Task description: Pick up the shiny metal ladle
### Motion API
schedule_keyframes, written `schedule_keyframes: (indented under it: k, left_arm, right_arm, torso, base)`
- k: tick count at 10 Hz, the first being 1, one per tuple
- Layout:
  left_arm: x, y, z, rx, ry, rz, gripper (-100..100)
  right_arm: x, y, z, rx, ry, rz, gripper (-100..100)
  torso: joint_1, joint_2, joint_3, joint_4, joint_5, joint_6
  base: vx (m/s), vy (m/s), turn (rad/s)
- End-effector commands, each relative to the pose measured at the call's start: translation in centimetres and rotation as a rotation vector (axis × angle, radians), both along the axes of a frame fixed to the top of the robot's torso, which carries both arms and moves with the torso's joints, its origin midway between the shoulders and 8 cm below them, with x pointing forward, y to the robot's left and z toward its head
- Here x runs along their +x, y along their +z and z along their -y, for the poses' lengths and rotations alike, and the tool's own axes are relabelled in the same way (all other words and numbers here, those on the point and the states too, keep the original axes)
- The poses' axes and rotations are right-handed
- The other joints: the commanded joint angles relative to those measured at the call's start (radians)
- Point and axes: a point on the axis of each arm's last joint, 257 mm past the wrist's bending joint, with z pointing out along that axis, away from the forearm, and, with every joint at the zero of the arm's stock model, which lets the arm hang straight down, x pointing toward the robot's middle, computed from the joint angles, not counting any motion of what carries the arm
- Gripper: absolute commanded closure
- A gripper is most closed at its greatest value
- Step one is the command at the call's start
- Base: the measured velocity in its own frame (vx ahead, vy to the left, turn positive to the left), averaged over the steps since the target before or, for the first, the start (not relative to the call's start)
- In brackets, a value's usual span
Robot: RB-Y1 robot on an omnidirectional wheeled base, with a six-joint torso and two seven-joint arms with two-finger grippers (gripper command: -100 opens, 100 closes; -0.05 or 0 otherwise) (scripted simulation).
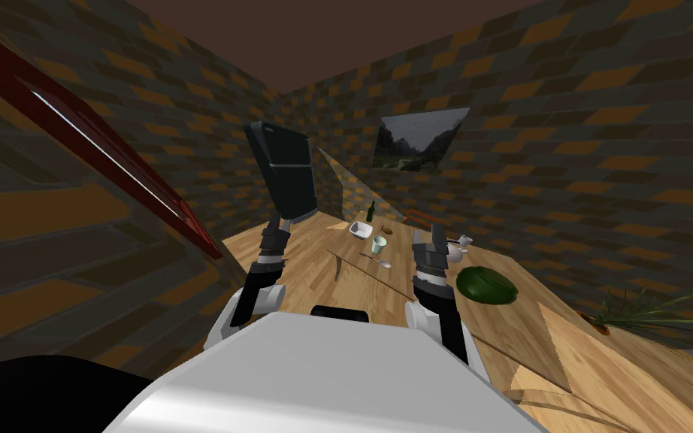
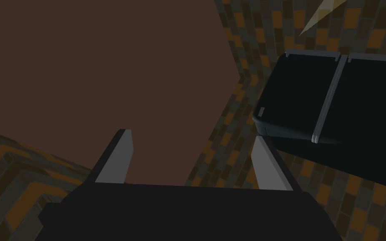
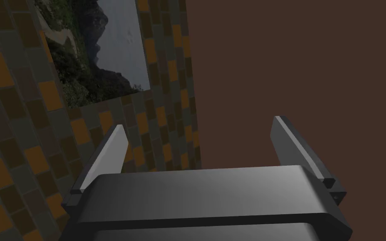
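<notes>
**Head view, with both wrist views.** Both arms are held up over the floor short of the wooden desk (image 1: 300,263). The left gripper (image 1: 279,222) and right gripper (image 1: 428,231) point upward, away from the desk. In each wrist view the two fingers stand well apart with nothing between them, so we read both as released and empty.

The ladle (image 1: 376,261) lies flat on the desk between the two forearms, nearer the right one, just on our side of a pale cup (image 1: 379,243). A white bowl (image 1: 359,229) and a dark bottle (image 1: 371,211) stand farther back, and a green rounded object (image 1: 486,286) lies off to the right.

The ladle appears to have a thin handle ending in a small rounded scoop at its right end, though it is too small here to be sure. We judge it stiff, light and smooth, hence liable to slip or pivot between thin fingers. A hold across the handle, close to the scoop where the weight probably sits, should limit swing. Because it lies low, the fingers would need to descend almost to the surface. We judge the right arm better placed.
</notes>
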Motion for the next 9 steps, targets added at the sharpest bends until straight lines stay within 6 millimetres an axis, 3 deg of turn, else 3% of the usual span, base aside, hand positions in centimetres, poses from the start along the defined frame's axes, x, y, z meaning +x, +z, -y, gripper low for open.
schedule_keyframes:
  k: [1, 4, 8, 9]
  left_arm:
    - [0.0, 0.0, 0.0, 0.0, 0.0, 0.0, 0]
    - [0.0, 0.0, 0.0, 0.0, 0.0, 0.0, 0]
    - [0.0, 0.0, 0.0, 0.0, 0.0, 0.0, 0]
    - [0.0, 0.0, 0.0, 0.0, 0.0, 0.0, 0]
  right_arm:
    - [0.7, -2.0, -0.3, -0.046, 0.008, -0.06, -100]
    - [1.8, -7.4, -0.4, -0.132, 0.011, -0.203, -100]
    - [1.7, -18.4, 0.4, -0.286, 0.01, -0.478, -100]
    - [1.7, -19.1, 0.6, -0.285, 0.009, -0.492, -100]
  torso:
    - [0.0, 0.0, 0.0, 0.0, 0.0, 0.0]
    - [0.001, 0.001, 0.0, 0.0, 0.0, 0.0]
    - [0.002, 0.003, 0.002, 0.001, 0.0, 0.0]
    - [0.002, 0.004, 0.002, 0.001, 0.0, 0.0]
  base:
    - [-0.001, 0.01, 0.108]
    - [-0.014, 0.019, 0.106]
    - [-0.046, 0.035, 0.165]
    - [-0.039, 0.027, 0.062]
